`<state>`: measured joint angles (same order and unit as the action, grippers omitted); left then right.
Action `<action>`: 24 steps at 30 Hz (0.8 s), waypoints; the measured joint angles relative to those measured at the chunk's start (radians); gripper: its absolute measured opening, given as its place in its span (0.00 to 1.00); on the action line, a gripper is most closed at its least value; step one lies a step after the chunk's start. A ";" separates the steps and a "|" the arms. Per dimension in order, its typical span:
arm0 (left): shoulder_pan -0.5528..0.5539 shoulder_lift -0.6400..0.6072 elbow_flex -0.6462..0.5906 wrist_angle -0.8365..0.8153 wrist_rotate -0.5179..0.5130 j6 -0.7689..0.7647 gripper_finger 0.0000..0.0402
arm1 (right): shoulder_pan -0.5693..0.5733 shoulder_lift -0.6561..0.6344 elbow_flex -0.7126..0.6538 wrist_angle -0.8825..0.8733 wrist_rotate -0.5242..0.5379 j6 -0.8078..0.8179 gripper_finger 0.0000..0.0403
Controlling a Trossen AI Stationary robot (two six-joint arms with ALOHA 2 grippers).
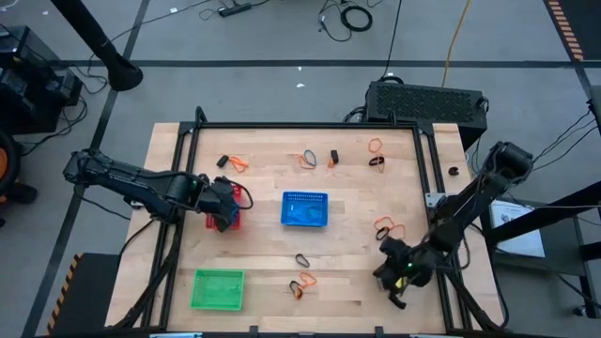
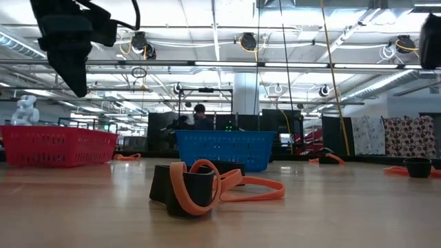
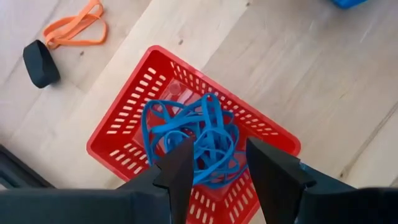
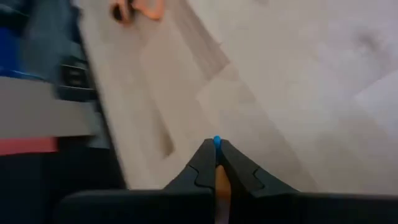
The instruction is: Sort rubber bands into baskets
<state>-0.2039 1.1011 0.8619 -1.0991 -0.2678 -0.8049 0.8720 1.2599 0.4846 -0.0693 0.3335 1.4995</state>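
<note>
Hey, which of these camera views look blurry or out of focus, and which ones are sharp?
Right wrist view: smeared with motion blur, only the right gripper crisp. Left wrist view: sharp on the red basket and blue bands. Low view: the near orange band is sharp. High view: evenly sharp.

The left arm reaches in from the table's left edge toward the left-centre, wrist pointing down; the left gripper [image 3: 214,165] hangs there with its fingers [image 3: 177,168] parted, nothing between them. The right arm folds in from the right side, elbow raised at the far right, forearm angled down to the near-right area. The right gripper [image 4: 216,149] has its fingers pressed together, a sliver of blue and orange showing at the tips.
</note>
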 joint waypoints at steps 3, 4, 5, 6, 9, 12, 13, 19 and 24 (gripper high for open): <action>0.000 0.000 0.000 0.001 0.002 -0.018 0.39 | 0.056 -0.060 -0.064 0.109 0.079 0.032 0.00; 0.000 0.000 0.000 0.001 0.002 -0.027 0.39 | 0.075 -0.079 -0.077 0.118 0.105 0.036 0.00; 0.000 0.000 0.000 0.001 0.002 -0.035 0.39 | 0.090 -0.093 -0.084 0.118 0.119 0.037 0.00; 0.000 0.000 0.000 0.002 0.002 -0.047 0.39 | 0.104 -0.102 -0.091 0.119 0.122 0.040 0.00; 0.000 0.000 0.000 0.014 0.003 -0.076 0.39 | 0.144 -0.116 -0.101 0.116 0.127 0.074 0.00; 0.000 0.000 0.000 0.037 0.003 -0.080 0.39 | 0.176 -0.112 -0.101 0.103 0.110 0.102 0.02; -0.001 0.000 0.000 0.045 0.003 -0.080 0.39 | 0.185 -0.108 -0.101 0.091 0.107 0.120 0.03; 0.000 0.000 0.000 0.093 0.003 -0.081 0.39 | 0.202 -0.093 -0.101 0.083 0.102 0.184 0.12; 0.000 0.000 0.000 0.099 -0.010 -0.083 0.39 | 0.203 -0.093 -0.101 0.076 0.080 0.184 0.28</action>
<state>-0.2043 1.1007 0.8619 -1.0005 -0.2774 -0.8880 1.0752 1.1667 0.3840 0.0067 0.4132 1.6836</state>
